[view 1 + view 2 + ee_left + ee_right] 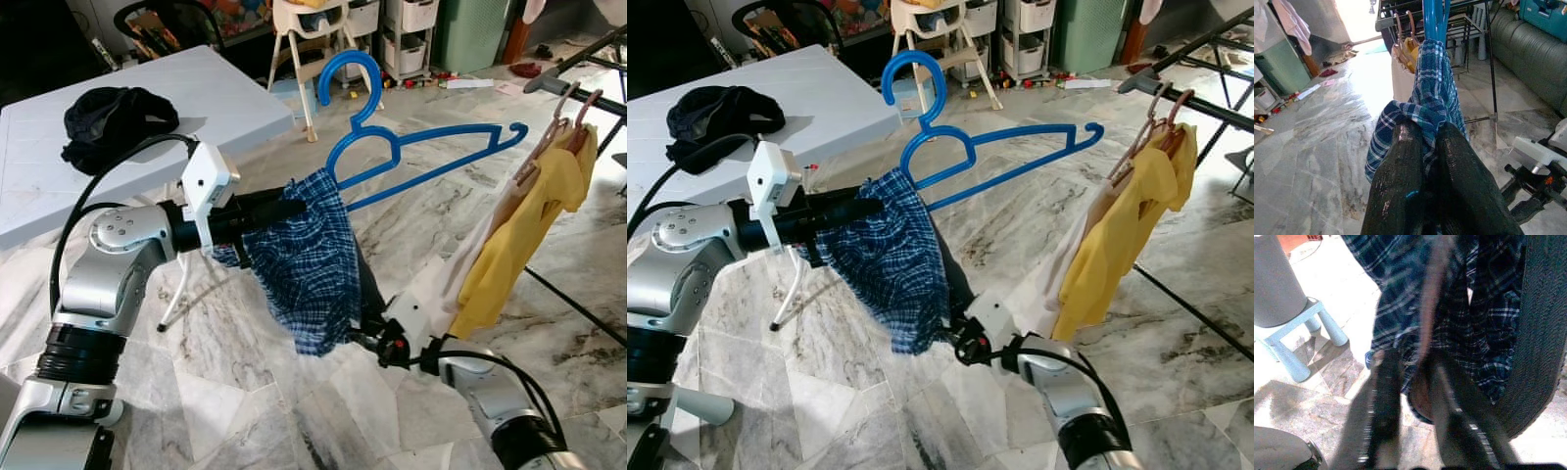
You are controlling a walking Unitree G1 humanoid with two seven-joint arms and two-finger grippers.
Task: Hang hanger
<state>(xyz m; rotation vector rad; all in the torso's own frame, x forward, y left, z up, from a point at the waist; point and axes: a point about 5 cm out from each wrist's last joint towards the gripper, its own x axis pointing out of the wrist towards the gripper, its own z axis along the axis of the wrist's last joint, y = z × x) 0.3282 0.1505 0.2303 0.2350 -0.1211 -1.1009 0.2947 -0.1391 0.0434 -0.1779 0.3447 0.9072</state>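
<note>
Left gripper point(1422, 147): black fingers pressed together on a bunched fold of the blue plaid cloth point(309, 259), with the blue hanger point(411, 152) running up out of the same pinch in the left wrist view; firm clamp on cloth, probably on the hanger end beneath it as well. Arm is held out at chest height, hanger tilted, hook point(353, 73) pointing up and free in the air. Right gripper point(1415, 406): sits low, just under the hanging hem of the cloth; the picture is blurred, fingers appear slightly parted with cloth between or just behind them, so cannot tell whether it grips. Beyond the grippers: drying rack point(578, 64) to the robot's right, already carrying a yellow garment point(529, 220) and a pale one on wooden hangers. White table point(147, 127) to the left with a dark garment point(113, 122) on it. Progress, as judged: cloth is on only one end of the hanger and the hanger is lifted, but the hook is well apart from the rack rail; getting the other end into the cloth, carrying it over and hooking it on remain to be done.
</note>
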